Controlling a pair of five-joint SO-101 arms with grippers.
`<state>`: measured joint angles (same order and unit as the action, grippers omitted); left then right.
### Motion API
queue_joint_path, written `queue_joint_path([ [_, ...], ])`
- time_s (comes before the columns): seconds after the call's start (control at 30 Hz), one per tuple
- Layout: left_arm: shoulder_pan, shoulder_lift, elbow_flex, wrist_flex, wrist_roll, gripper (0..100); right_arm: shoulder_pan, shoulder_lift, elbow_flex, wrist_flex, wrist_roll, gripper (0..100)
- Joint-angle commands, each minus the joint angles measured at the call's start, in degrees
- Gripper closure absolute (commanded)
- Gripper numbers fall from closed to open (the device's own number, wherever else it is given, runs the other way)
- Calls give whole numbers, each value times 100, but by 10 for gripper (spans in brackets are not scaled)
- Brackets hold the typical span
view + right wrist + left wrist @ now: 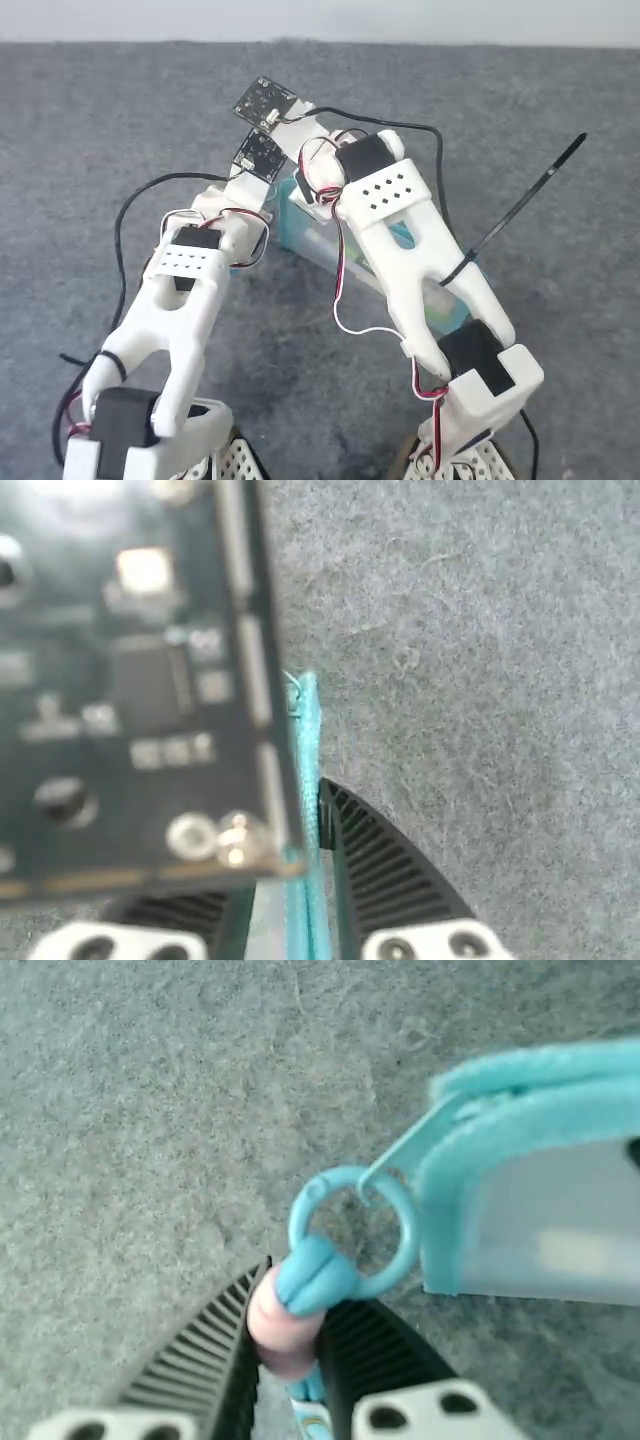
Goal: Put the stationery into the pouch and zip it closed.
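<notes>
The pouch (306, 238) is clear with teal trim and lies on grey carpet under both arms' wrists. In the left wrist view its teal corner (520, 1110) carries a teal ring (400, 1250) with a blue and pink zipper pull (300, 1290). My left gripper (295, 1315) is shut on that pull. A pale shape shows dimly through the clear wall (570, 1250). My right gripper (305, 825) is shut on the pouch's thin teal edge (306, 730), with one black finger (375, 865) beside it. In the high view both grippers are hidden beneath the wrists at the pouch's far end.
A camera circuit board (130, 680) hangs close in front of the right wrist view. Two such boards (265, 102) stand above the pouch's far end. A black cable tie (530, 195) sticks out from the right arm. Grey carpet (120, 110) lies all around.
</notes>
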<state>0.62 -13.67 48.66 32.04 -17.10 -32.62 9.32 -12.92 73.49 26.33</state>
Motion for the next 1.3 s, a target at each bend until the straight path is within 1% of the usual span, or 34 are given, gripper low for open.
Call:
queue_joint_path([
  [0.0,26,-229,-31,62,53,990,-13,-180,-343,-84,-70,991],
  [0.17,0,-185,-40,62,53,990,4,-505,-325,75,-88,991],
  [0.37,44,-132,22,44,53,990,251,-1455,-308,444,-97,992],
  [0.7,0,-18,-40,53,79,990,268,-2589,-308,1059,-97,992],
  [0.83,9,-18,-48,53,79,990,92,-2571,-141,1279,-132,991],
  [0.9,0,-18,-48,53,79,990,40,-2387,149,1200,-123,987],
  [0.97,-9,-18,-48,53,79,990,22,-2149,422,954,-158,946],
  [1.13,-9,-18,-40,53,79,990,31,-1578,633,400,-132,760],
  [1.17,-9,-18,-40,53,79,990,31,-1473,633,277,-141,745],
  [1.27,-9,-18,-40,53,70,990,22,-1191,633,-40,-158,743],
])
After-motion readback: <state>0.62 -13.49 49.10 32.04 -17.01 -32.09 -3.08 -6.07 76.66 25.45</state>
